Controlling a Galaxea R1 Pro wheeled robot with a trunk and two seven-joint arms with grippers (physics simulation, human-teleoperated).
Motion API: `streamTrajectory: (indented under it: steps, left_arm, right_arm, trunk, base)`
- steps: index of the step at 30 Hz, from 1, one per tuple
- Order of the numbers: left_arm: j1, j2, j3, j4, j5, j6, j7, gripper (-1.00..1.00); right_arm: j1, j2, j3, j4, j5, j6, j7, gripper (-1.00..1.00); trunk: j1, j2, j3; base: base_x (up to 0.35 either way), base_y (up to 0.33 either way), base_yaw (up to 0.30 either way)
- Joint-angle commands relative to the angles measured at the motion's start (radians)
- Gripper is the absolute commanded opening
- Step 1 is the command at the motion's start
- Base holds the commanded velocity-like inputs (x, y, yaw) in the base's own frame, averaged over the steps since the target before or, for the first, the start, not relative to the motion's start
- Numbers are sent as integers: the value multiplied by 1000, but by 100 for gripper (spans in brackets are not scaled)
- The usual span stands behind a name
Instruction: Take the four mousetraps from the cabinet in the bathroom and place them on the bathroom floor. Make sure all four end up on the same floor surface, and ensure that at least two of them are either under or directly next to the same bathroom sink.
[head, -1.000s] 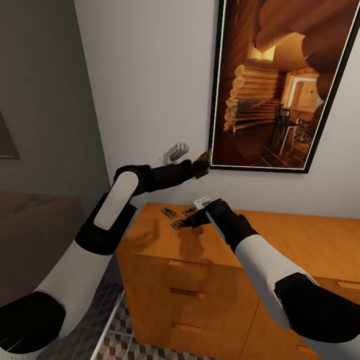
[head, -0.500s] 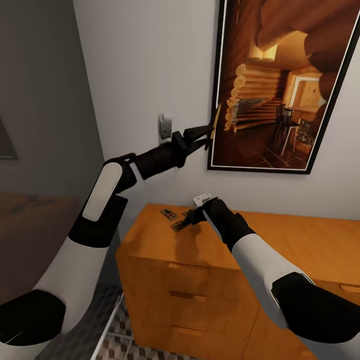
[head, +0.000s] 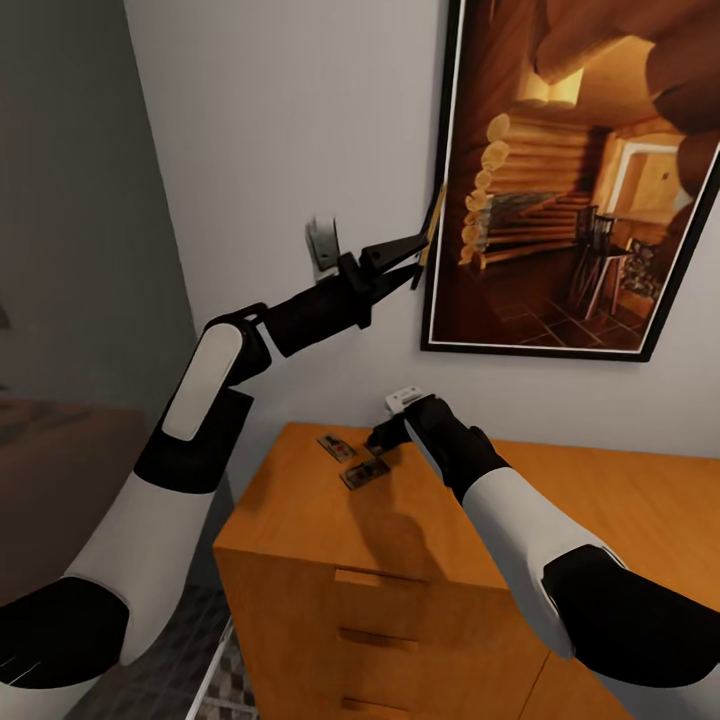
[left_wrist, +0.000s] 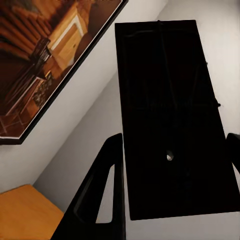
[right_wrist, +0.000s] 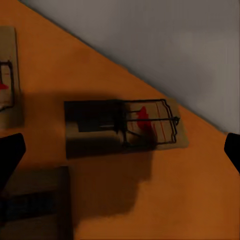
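Holding my left gripper (head: 418, 258) high against the wall beside the framed cabin picture (head: 580, 180), I have its fingers clamped on one flat dark-brown wooden mousetrap (head: 433, 222), still held up clear. My right gripper (head: 378, 440), jaws spread, hovers over another mousetrap (right_wrist: 127, 127) (empty so far) near the back left corner of the orange-brown wooden cabinet (head: 300, 520), so one trap is secured.

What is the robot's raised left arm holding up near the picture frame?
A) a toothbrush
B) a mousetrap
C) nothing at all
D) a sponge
B: the left gripper is shut on a flat dark mousetrap, held up by the framed picture, while other mousetraps lie on the cabinet.
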Motion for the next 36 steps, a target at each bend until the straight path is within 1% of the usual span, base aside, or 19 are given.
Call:
streamTrajectory:
  steps: [1, 2, 3, 6, 9, 13, 15, 19, 20, 26, 32, 36]
  left_arm:
    - [0, 1, 0, 1, -3, 3, -2, -100]
    - [0, 2, 0, 1, -3, 2, -2, -100]
    - [0, 2, 0, 1, -4, 2, -2, -100]
    - [0, 3, -1, 2, -4, 2, -2, -100]
    - [0, 3, -1, 2, -4, 1, -1, -100]
    - [0, 3, -1, 3, -4, 1, -1, -100]
    - [1, 3, -1, 3, -4, 1, -1, -100]
    - [2, 2, -3, 5, -4, -1, -1, -100]
    - [2, 2, -3, 5, -4, -1, -1, -100]
    - [4, 2, -4, 5, -4, -2, -2, -100]
    - [7, 3, -4, 6, -4, -2, -2, -100]
    - [8, 3, -5, 6, -5, -2, -1, -100]
  right_arm:
    - [-1, 0, 2, -1, 6, 6, 20, 100]
    - [-1, 1, 2, -1, -4, 9, 55, 100]
    - [-1, 1, 2, -1, -8, 10, 70, 100]
    - [-1, 0, 3, 0, -18, 15, 155, 100]
    - [-1, 0, 3, 0, -22, 16, 189, 100]
    - [-1, 2, 3, -1, -24, 15, 199, 100]
    - [-1, 2, 4, -2, -32, 15, 199, 100]
    - [-1, 0, 5, -5, -99, 9, 197, 100]
    - [-1, 1, 4, -4, -107, 8, 197, 100]
    - [0, 1, 4, 0, -121, 6, 196, 100]
    - [1, 0, 4, 5, -154, 9, 193, 100]
    - [0, 1, 4, 30, -160, 10, 180, 100]
  trunk:
    - [0, -1, -1]
    - [0, -1, -1]
    - [0, -1, -1]
    - [0, -1, -1]
    - [0, -1, -1]
    - [0, -1, -1]
    - [0, -1, -1]
    - [0, -1, -1]
    - [0, -1, -1]
    - [0, -1, -1]
    - [0, -1, -1]
    - [0, -1, -1]
  base:
    - [28, 0, 0]
    - [14, 0, 0]
    - [11, 0, 0]
    - [5, 0, 0]
    - [1, 0, 0]
    - [0, 0, 0]
    - [0, 0, 0]
    - [9, 0, 0]
    - [80, 0, 0]
    - [106, 0, 0]
    - [10, 0, 0]
    - [1, 0, 0]
